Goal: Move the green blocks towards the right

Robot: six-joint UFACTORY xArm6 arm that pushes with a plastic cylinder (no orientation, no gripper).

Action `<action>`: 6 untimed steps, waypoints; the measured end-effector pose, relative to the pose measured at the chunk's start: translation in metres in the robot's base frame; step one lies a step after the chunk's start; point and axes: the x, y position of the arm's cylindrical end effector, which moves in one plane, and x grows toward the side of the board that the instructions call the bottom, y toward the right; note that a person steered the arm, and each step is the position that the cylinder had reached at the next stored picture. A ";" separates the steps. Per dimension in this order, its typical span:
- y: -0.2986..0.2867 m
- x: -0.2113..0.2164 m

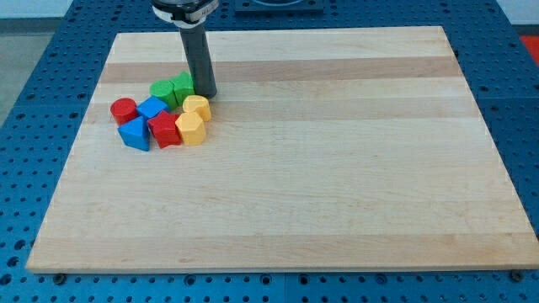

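Note:
Two green blocks sit side by side at the view's upper left: one (162,91) on the left, one (182,85) on the right. The dark rod comes down from the view's top, and my tip (205,93) rests on the board just right of the right green block, touching or nearly touching it. Below the green blocks lie a red cylinder (124,109), a blue block (152,107), a blue wedge-like block (135,134), a red block (164,130) and two yellow blocks (196,107) (191,129), all packed in one cluster.
The wooden board (337,168) lies on a blue perforated table (34,84). The cluster sits near the board's left edge.

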 end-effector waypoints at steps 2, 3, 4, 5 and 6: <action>0.009 0.000; 0.037 -0.009; 0.050 -0.031; 0.045 -0.064; 0.013 -0.074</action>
